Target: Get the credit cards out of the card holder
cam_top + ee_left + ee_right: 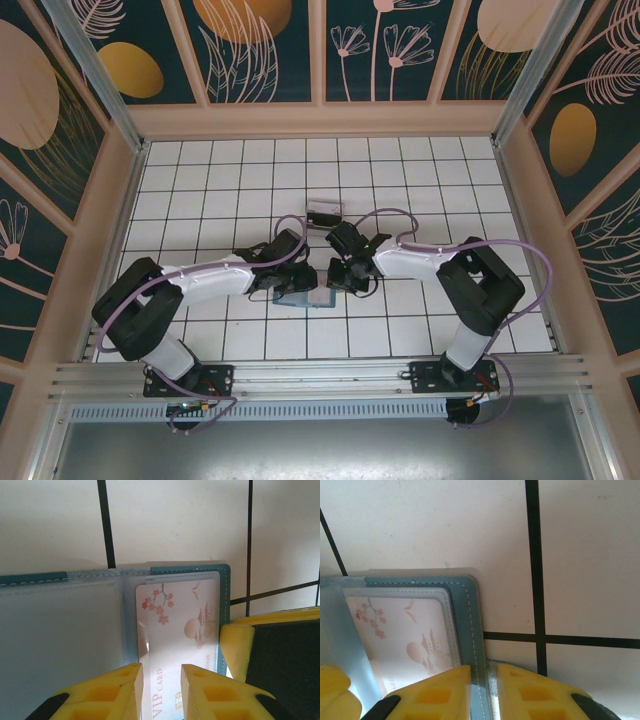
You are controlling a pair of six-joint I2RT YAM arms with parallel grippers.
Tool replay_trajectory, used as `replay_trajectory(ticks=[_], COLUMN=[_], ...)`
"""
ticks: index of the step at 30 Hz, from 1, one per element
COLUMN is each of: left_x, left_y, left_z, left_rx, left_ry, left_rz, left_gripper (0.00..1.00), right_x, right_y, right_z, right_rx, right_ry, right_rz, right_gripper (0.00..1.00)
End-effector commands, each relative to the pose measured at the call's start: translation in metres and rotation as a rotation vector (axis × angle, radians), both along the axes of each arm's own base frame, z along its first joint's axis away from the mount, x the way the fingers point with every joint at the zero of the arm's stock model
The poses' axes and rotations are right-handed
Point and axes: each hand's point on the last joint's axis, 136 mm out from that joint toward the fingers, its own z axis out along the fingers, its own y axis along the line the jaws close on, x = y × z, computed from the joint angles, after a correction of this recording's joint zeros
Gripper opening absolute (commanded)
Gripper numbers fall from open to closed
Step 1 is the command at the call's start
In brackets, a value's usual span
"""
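The teal card holder lies open on the tiled floor between both arms. Its clear pocket holds a pale credit card printed with blossoms and "VIP CARD". My left gripper hovers over the card's near end; its yellow fingers stand a little apart, with the card's face showing in the gap. My right gripper is partly open around the holder's stitched right edge, one finger on each side of the rim. The same card lies just left of that gripper. The right gripper's fingers press in beside the holder's right rim.
A small clear box sits a tile or two behind the grippers. The two arms meet in the middle of the white tiled floor, which is ringed by beige-framed dark teal walls.
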Motion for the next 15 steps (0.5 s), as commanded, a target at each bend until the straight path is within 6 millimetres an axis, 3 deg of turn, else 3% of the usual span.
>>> replay_trajectory(ticks=[1, 7, 15], left_x=[-0.001, -0.001, 0.000], left_y=[0.003, 0.005, 0.006], left_z=[-0.008, -0.010, -0.011], left_rx=[0.010, 0.022, 0.038], left_ry=[0.025, 0.029, 0.032], left_rz=[0.005, 0.007, 0.006], left_gripper=[0.28, 0.27, 0.27], right_x=[-0.002, 0.000, 0.001], right_y=[-0.005, -0.004, -0.004], right_z=[-0.008, 0.005, 0.006], right_rx=[-0.032, -0.010, -0.014], right_ry=[-0.005, -0.027, -0.027], right_rz=[0.010, -0.011, -0.017], right_gripper=[0.22, 0.28, 0.31])
